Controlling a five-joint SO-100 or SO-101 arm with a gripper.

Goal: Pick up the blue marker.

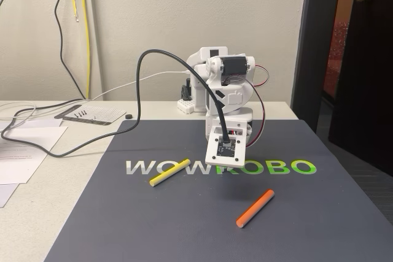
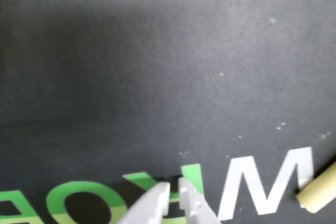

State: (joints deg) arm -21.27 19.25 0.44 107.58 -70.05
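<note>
Dark mat (image 1: 184, 225) under the clenched, empty claw (image 2: 174, 188); yellow stick (image 2: 319, 193) cut off.

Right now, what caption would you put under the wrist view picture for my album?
Gripper tips nearly together above the dark mat, over green and white letters, a yellow stick peeking in at right.

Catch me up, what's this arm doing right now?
A small white arm is folded forward over a dark mat, its gripper low above the printed lettering with the fingertips nearly together and nothing between them. A yellow stick lies on the mat left of the arm in the fixed view, and an orange stick lies nearer the camera to the right. Neither is being touched. I can't spot a blue marker, so no pickup has started.
</note>
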